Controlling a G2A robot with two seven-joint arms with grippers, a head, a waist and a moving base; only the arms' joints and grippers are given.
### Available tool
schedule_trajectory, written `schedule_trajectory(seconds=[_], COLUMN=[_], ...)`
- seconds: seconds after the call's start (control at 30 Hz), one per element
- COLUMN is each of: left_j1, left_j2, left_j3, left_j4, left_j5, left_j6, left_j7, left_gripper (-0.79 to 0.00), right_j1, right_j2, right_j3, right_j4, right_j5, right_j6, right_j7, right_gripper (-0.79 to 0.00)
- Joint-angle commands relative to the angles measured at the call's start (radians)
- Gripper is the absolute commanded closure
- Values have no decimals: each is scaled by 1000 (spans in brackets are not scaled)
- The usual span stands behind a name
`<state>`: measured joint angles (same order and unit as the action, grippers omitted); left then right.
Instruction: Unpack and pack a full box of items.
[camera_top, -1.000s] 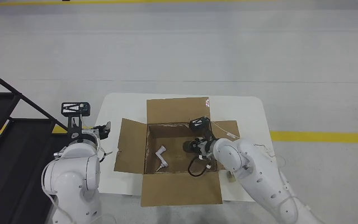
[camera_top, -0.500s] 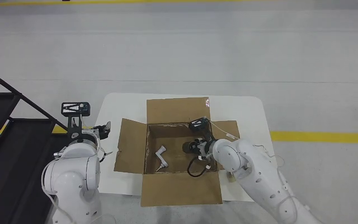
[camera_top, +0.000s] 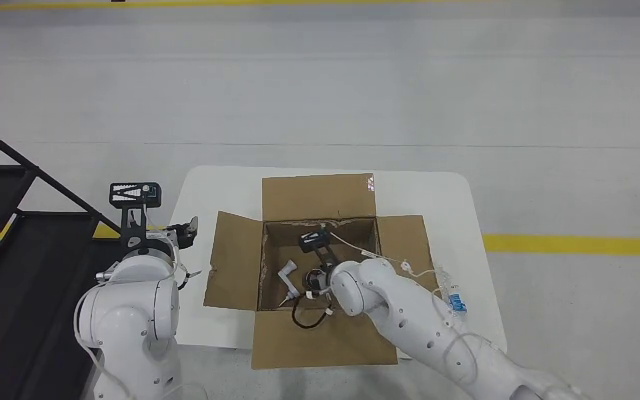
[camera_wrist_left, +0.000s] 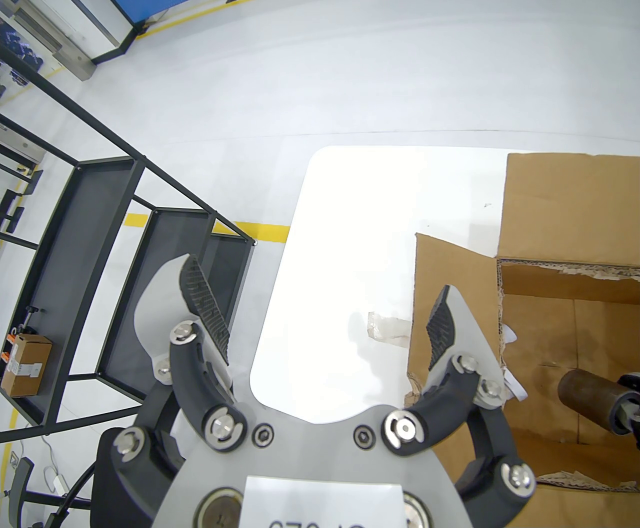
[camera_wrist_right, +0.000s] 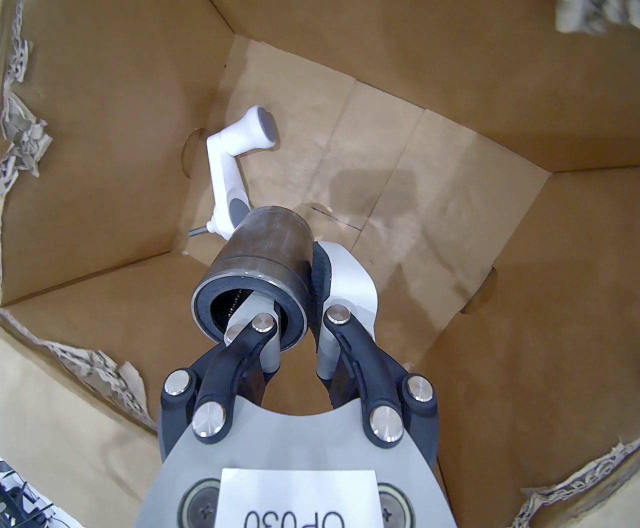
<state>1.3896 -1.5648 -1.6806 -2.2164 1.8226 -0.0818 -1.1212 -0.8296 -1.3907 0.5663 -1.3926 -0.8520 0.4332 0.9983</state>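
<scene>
1. Carrying everything: white counter (camera_top: 215, 190), smooth, rounded corners. A black metal rack (camera_wrist_left: 125, 210) stands off its left side, with a small brown carton (camera_wrist_left: 25, 357) on a low shelf.
2. Cardboard box (camera_top: 315, 196) sits mid-counter with its flaps folded out. Flap edges are torn and ragged, the inside plain brown.
3. Right pincer (camera_wrist_right: 287, 280) is down inside the box, clamped on the wall of a dark metal cylinder (camera_wrist_right: 265, 245). One finger is in the bore, the other's black pad is on the outside. Cylinder is short, hollow, dull steel, open end toward the wrist. Can't tell if it touches the box floor.
4. Left pincer (camera_wrist_left: 317, 300) is spread wide and holds nothing. Ribbed black pads, over the counter's left part, beside the box's left flap.
5. Crank-shaped handle (camera_wrist_right: 230, 150), white plastic with grey patches, lies on the box floor near a corner. It is just past the cylinder and not in the pincer. Its lower end is partly hidden by the cylinder.
6. Small clear bottle (camera_top: 453, 298) lies on the counter right of the box, by the right arm.
7. Clear tape scrap (camera_wrist_left: 385, 327) sits on the counter at the left flap's edge.
</scene>
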Motion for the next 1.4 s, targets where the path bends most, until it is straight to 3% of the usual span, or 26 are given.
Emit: schedule_trajectory(seconds=[0.0,0.37,0.77,0.83,0.9,1.37], left_j1=[0,0,0,0,0,0], left_j2=[0,0,0,0,0,0], left_j3=[0,0,0,0,0,0], left_j4=[0,0,0,0,0,0], left_j5=[0,0,0,0,0,0], left_j6=[0,0,0,0,0,0], left_j7=[0,0,0,0,0,0], left_gripper=[-785,-785,-785,-785,-785,-785], right_j1=[25,114,128,131,134,152], right_j2=[-24,-124,-187,-196,-204,-233], right_j3=[-24,-96,-99,-102,-102,-81], right_j4=[50,280,419,435,449,483], right_j5=[27,66,108,107,106,79], right_j6=[8,31,-15,-20,-23,-53], right_j7=[-7,-50,-116,-120,-123,-113], right_gripper=[0,0,-6,-55,-175,-372])
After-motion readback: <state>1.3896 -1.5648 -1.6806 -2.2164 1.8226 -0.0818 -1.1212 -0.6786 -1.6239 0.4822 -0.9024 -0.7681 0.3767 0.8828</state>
